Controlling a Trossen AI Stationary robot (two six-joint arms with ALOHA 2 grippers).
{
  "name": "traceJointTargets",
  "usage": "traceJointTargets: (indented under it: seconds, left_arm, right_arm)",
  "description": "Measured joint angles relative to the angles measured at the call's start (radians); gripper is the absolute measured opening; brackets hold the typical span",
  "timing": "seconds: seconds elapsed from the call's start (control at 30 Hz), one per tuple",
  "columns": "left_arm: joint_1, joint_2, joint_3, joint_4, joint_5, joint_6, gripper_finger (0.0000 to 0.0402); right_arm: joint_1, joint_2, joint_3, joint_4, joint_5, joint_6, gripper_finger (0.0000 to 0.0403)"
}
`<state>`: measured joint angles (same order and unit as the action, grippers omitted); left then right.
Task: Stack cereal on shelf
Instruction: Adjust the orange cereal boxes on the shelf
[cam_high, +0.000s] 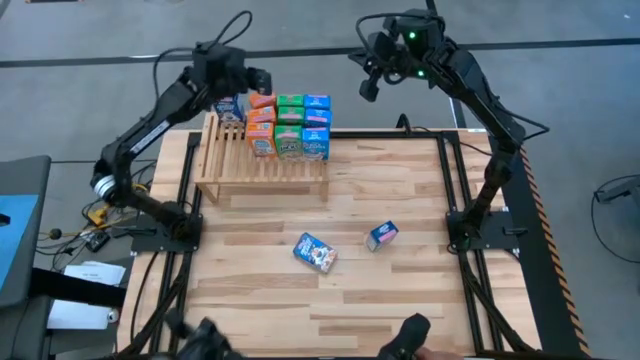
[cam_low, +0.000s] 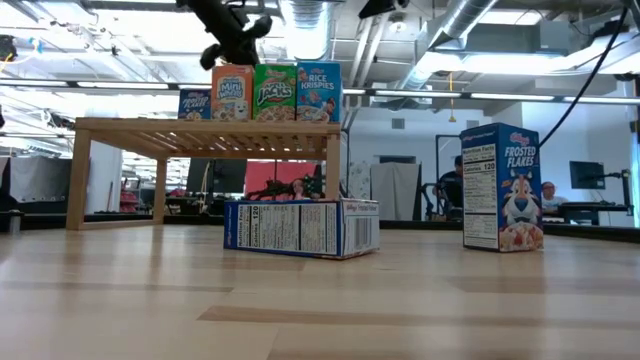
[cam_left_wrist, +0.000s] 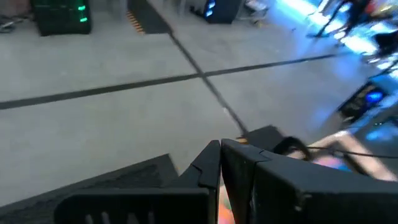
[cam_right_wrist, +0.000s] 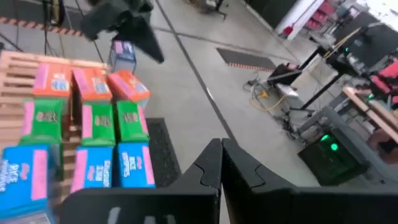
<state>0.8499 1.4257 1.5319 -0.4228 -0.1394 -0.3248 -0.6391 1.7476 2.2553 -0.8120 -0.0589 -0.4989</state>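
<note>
Left gripper (cam_high: 262, 78), fingers pressed together, empty; lying Frosted Flakes box (cam_high: 314, 252) far below-forward, long axis diagonal; right gripper (cam_high: 368, 88) equally distant.

"FROSTED FLAKES" on upright box (cam_low: 502, 187)

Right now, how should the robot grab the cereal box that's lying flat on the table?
The flat blue box lies front side up near the table's middle, slightly turned. Probably best to come straight down from above and pinch its two long edges, turning the gripper to match. Nothing crowds it; the upright Frosted Flakes box stands apart.
</note>
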Motion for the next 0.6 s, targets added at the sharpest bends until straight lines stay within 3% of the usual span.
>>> traceJointTargets:
  seconds: [0.17, 0.47, 0.6]
  left_arm:
    - [0.023, 0.152, 0.207, -0.113, 0.034, 0.075, 0.0000]
    - [0.022, 0.447, 0.691, -0.622, 0.027, 0.257, 0.0000]
    - [0.021, 0.541, 0.818, -0.719, 0.035, 0.276, 0.0000]
  right_arm:
    - [-0.015, 0.011, -0.003, -0.029, -0.002, 0.002, 0.0026]
    - [-0.017, 0.009, -0.002, -0.053, -0.001, 0.004, 0.0026]
    - [-0.018, 0.009, -0.002, -0.055, 0.000, 0.013, 0.0026]
